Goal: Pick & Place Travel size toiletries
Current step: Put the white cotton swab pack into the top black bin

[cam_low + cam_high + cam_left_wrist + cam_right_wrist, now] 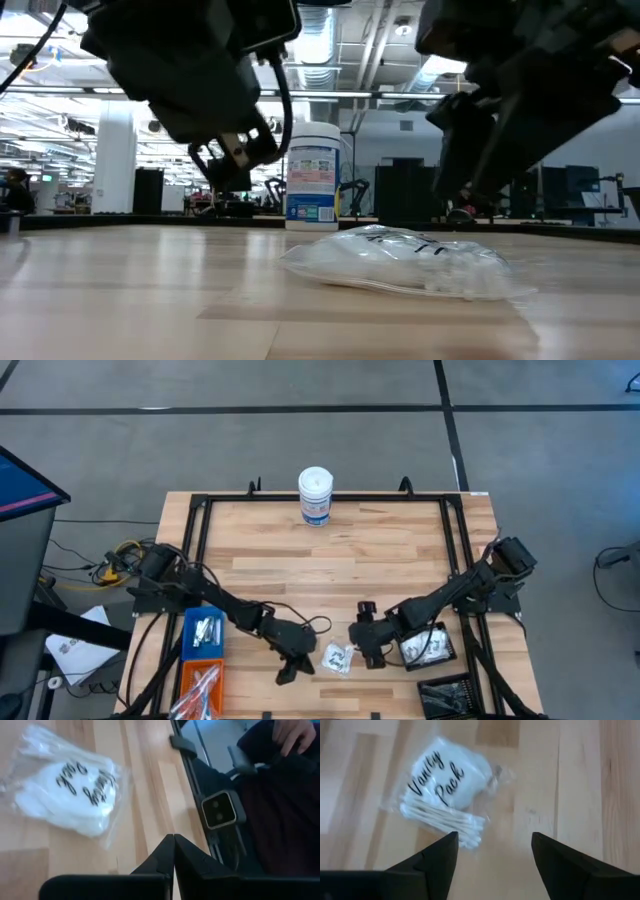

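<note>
Clear packet (337, 657) flat on the wooden table (330, 550), near edge, between both arms. Right gripper (371, 653) just right of it, fingers spread wide, nothing held. Left gripper (289, 672) just left, fingers pressed together, empty. White canister (315, 495) upright at the far edge. Blue bin (205, 632) and orange bin (200, 690) at left. Large lit hall behind. Packet lettered "Vanity Pack"; cotton swabs inside.

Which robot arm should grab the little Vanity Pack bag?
The right arm, probably. Its claw is open with the Vanity Pack packet just ahead of its fingers. The left claw is shut and sits beside the packet.
</note>
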`<action>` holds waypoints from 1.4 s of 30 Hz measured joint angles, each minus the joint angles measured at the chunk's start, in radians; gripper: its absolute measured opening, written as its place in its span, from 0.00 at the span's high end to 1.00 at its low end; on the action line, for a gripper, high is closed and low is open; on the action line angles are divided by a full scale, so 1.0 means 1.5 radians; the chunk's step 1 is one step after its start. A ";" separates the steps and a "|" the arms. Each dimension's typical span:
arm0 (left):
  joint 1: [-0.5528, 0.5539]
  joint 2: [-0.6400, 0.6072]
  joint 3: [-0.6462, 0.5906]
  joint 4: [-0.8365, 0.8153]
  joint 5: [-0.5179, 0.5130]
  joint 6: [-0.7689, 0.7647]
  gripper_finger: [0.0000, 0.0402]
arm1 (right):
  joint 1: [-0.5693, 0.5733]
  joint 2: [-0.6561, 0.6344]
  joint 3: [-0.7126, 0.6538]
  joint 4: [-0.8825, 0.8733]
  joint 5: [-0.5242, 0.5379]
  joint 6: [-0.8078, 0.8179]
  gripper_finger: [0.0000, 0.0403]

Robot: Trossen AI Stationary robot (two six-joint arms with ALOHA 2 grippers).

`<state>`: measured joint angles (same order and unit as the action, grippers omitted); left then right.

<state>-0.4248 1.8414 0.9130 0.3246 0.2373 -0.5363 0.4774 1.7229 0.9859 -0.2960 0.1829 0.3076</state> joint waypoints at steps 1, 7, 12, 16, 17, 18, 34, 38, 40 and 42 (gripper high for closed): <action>0.000 0.003 0.000 -0.001 0.009 -0.002 1.00 | 0.000 0.000 0.000 0.008 0.000 -0.006 0.40; 0.015 0.041 0.000 0.022 0.074 -0.043 1.00 | -0.001 0.000 0.000 0.026 0.000 -0.020 0.49; 0.032 0.089 0.000 0.080 0.126 -0.062 1.00 | -0.002 0.000 0.000 0.030 0.001 -0.025 0.58; 0.036 0.103 0.000 0.101 0.137 -0.066 1.00 | -0.007 0.006 0.000 0.032 0.001 -0.018 0.68; 0.038 0.103 0.000 0.101 0.137 -0.067 1.00 | -0.010 0.012 0.000 0.032 0.001 -0.012 0.71; 0.039 0.103 0.000 0.100 0.137 -0.066 1.00 | -0.012 0.017 0.000 0.022 0.000 -0.009 0.74; 0.045 0.103 0.000 0.083 0.106 -0.064 1.00 | -0.053 0.091 0.003 0.021 -0.072 -0.001 0.99; 0.047 0.102 0.000 0.075 0.091 -0.057 1.00 | -0.052 0.085 0.001 0.023 -0.066 -0.015 0.99; 0.048 0.102 0.000 0.073 0.082 -0.049 1.00 | -0.047 0.072 -0.002 0.009 -0.034 -0.020 1.00; 0.049 0.102 0.000 0.068 0.072 -0.047 1.00 | -0.038 0.058 -0.003 0.003 0.019 -0.020 1.00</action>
<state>-0.3517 1.9945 0.9131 0.4270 0.3460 -0.6069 0.4196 1.8103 0.9821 -0.2910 0.2109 0.2780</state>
